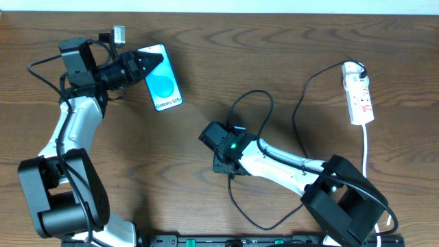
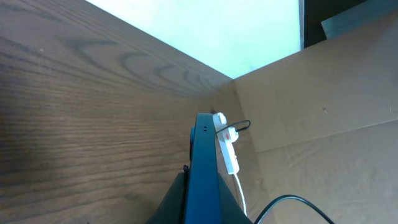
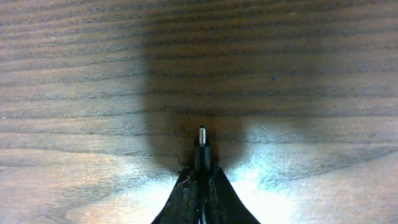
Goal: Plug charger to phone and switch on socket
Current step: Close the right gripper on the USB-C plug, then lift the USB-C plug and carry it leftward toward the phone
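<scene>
Site type: robot test bench or lab cell, as I read it from my remote station.
- Dark wood-grain table (image 1: 206, 75), my whole work surface.
- Left arm (image 1: 68, 130) and right arm (image 1: 288, 161), based at its near edge by a black rail (image 1: 240, 241).
- Plain cardboard panels (image 2: 323, 118) walling one side.
- White power strip (image 1: 359, 96) lying on the tabletop.

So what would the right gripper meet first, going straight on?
Probably just bare table: the right gripper, shut on the charger, sees only wood ahead, though depth is unclear.
</scene>
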`<act>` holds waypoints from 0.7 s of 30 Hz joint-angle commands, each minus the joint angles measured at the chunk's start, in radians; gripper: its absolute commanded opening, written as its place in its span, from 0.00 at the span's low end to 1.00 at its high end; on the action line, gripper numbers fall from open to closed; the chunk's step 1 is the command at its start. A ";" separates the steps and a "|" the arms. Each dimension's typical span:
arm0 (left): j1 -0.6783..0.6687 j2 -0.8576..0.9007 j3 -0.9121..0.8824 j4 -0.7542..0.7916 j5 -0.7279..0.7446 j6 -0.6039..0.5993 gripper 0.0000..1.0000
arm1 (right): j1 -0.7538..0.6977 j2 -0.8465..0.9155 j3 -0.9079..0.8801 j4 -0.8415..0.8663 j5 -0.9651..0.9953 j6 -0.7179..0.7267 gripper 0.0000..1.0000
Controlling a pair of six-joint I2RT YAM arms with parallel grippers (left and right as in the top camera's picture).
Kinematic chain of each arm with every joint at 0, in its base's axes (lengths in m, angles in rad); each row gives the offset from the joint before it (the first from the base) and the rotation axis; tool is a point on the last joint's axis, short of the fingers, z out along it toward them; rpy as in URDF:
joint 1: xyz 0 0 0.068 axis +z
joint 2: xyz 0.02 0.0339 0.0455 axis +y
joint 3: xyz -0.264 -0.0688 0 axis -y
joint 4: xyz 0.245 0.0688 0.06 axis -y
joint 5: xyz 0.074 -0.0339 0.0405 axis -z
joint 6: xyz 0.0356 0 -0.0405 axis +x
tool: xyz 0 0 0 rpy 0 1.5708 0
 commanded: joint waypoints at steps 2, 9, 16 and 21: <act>0.005 -0.024 -0.010 0.005 0.017 -0.012 0.07 | -0.011 0.022 0.002 -0.005 0.011 0.010 0.01; 0.005 -0.024 -0.010 0.005 0.017 -0.012 0.07 | -0.054 0.021 0.003 -0.005 -0.031 -0.018 0.01; 0.005 -0.024 -0.010 0.005 0.017 -0.012 0.07 | -0.158 -0.005 0.008 0.003 -0.158 -0.148 0.01; 0.005 -0.024 -0.010 0.005 0.017 -0.012 0.07 | -0.218 -0.045 0.022 0.006 -0.234 -0.229 0.01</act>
